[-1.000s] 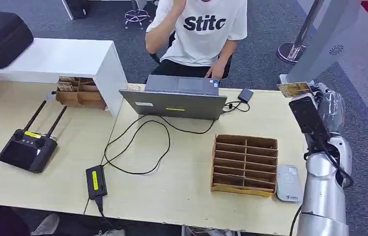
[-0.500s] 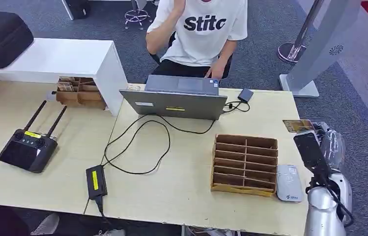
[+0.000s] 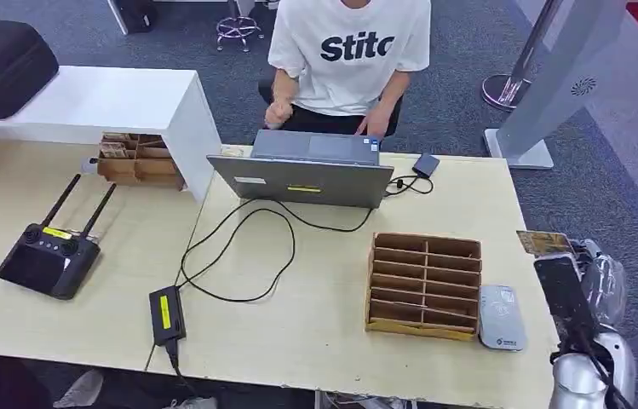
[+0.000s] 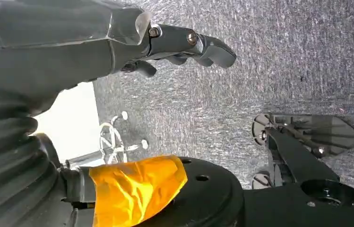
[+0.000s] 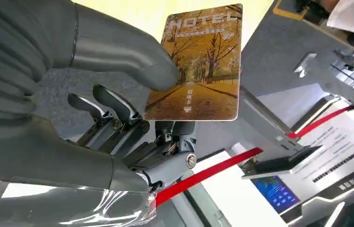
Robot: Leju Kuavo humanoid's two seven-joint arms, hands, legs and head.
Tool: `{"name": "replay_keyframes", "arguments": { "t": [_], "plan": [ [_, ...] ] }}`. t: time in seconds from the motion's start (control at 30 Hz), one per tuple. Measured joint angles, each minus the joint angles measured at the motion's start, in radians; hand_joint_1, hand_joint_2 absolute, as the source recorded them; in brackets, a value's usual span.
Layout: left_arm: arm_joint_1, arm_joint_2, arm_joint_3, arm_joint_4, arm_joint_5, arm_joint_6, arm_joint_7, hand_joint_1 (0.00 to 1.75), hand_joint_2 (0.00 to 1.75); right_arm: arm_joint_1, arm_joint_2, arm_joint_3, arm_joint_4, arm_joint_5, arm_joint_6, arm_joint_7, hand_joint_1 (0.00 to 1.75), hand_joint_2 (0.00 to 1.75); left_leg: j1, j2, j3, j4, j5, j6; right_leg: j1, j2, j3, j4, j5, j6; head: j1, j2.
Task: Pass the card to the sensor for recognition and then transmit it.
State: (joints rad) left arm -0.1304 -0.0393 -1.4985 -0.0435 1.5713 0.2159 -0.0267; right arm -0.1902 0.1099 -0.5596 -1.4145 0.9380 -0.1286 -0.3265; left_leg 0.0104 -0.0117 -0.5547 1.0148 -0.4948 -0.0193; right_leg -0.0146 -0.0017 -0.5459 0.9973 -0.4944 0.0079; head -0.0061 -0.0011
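My right hand [image 3: 594, 277] is off the table's right edge and pinches a hotel card [image 3: 543, 242] with an autumn-tree picture. In the right wrist view the card [image 5: 198, 66] sits between the thumb [image 5: 118, 52] and the darker fingers beneath it. The white card sensor [image 3: 502, 317] lies flat on the table near the front right corner, a little left of the hand and nearer to me than the card. My left hand [image 4: 94, 42] hangs over grey carpet, fingers apart and holding nothing.
A slotted cardboard organiser [image 3: 424, 285] stands just left of the sensor. Behind it sit a grey laptop [image 3: 302, 170] with cables and a seated person [image 3: 349, 51]. A black remote controller [image 3: 47, 256], a power adapter [image 3: 165, 313] and a white shelf [image 3: 94, 102] lie to the left.
My right hand has carried the card back from the table's far right corner toward me, along the right edge. The person's raised hand has dropped to the laptop.
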Motion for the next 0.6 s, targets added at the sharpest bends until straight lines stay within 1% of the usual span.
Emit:
{"name": "replay_keyframes", "arguments": {
  "t": [0.3, 0.6],
  "plan": [
    [0.001, -0.004, 0.007, 0.003, 0.000, 0.004, -0.001, 0.00, 1.75, 0.054, 0.004, -0.016, 0.010, 0.005, 0.005, -0.002, 1.75, 1.75, 0.000, 0.000, 0.000, 0.000, 0.000, 0.000, 0.000, 0.000, 0.000, 0.000, 0.000, 0.000, 0.000, 0.000],
    [0.002, -0.006, 0.015, 0.005, 0.000, 0.006, -0.009, 0.00, 1.75, 0.084, 0.016, -0.046, 0.085, 0.004, 0.006, 0.000, 1.75, 1.75, 0.000, 0.000, 0.000, 0.000, 0.000, 0.000, 0.000, 0.000, 0.000, 0.000, 0.000, 0.000, 0.000, 0.000]
  ]
}}
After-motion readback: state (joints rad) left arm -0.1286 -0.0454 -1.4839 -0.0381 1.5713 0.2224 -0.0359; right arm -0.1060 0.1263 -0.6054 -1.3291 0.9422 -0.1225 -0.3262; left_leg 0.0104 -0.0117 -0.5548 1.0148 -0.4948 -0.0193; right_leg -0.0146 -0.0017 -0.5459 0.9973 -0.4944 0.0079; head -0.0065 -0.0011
